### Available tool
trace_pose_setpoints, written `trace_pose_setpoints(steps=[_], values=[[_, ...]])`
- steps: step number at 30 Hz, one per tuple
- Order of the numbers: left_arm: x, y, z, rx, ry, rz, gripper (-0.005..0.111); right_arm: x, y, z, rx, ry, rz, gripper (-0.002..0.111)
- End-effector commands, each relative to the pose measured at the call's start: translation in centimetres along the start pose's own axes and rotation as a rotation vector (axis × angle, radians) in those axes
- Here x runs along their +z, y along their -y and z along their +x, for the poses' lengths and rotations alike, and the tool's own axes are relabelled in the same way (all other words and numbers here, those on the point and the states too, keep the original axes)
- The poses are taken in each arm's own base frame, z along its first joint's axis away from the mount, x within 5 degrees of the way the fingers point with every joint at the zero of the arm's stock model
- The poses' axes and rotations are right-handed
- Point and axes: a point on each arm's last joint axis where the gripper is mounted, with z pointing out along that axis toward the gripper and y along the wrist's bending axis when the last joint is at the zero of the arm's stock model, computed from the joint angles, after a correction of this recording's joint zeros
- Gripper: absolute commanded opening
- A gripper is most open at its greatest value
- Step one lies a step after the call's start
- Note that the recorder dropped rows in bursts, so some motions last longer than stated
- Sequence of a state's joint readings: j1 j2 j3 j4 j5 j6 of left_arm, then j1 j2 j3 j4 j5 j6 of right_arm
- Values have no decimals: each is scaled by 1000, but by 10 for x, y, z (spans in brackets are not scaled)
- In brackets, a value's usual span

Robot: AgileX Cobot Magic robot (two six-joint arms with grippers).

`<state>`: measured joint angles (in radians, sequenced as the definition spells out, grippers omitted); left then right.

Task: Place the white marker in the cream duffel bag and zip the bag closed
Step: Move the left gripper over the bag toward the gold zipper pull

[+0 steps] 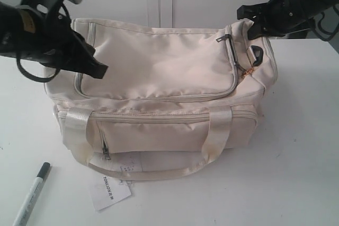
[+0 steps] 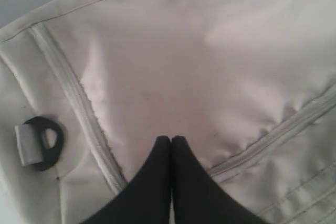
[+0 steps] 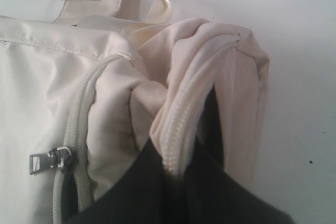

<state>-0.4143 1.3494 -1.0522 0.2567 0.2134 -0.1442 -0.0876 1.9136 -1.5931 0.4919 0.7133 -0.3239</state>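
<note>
The cream duffel bag (image 1: 159, 78) stands in the middle of the white table. Its top flap is zipped along most of its length, and a dark gap shows at the right end. The white marker (image 1: 32, 194) with its dark cap lies on the table in front of the bag's left end, apart from both grippers. My left gripper (image 1: 103, 71) (image 2: 171, 139) is shut and holds nothing; its tips rest at the top flap (image 2: 184, 51) near the left zipper corner. My right gripper (image 1: 249, 22) (image 3: 181, 169) is shut on the bag's zipper edge (image 3: 184, 124) at the right end, holding that corner up.
A metal zipper pull (image 3: 50, 160) (image 1: 228, 38) sits on the top zipper near the right end. A black strap ring (image 2: 44, 142) is on the left end, another ring (image 1: 256, 55) on the right. A white paper tag (image 1: 108, 189) lies before the bag. Handles (image 1: 212, 141) hang in front.
</note>
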Motion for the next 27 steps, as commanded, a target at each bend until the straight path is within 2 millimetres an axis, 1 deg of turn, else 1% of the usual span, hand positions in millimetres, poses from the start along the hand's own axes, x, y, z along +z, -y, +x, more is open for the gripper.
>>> trace_pose_setpoints(steps=[1,3,7,15,18,23,27], values=[[7,13,-8,86,-97,50,0,-2,0,-2,-7,14,-2,0],[11,18,-13,111,-112,83,0,-2,0,-2,-7,14,-2,0],[14,32,-27,158,-80,181,0,-2,0,-2,-7,14,-2,0],[24,65,-48,177,-46,426,0,-2,0,-2,-7,14,-2,0],[29,73,-54,173,-21,489,0,-2,0,-2,-7,14,-2,0],[37,87,-60,246,53,571,0,-2,0,-2,-7,14,-2,0],[44,95,-67,268,161,587,0,-2,0,-2,-7,14,-2,0]])
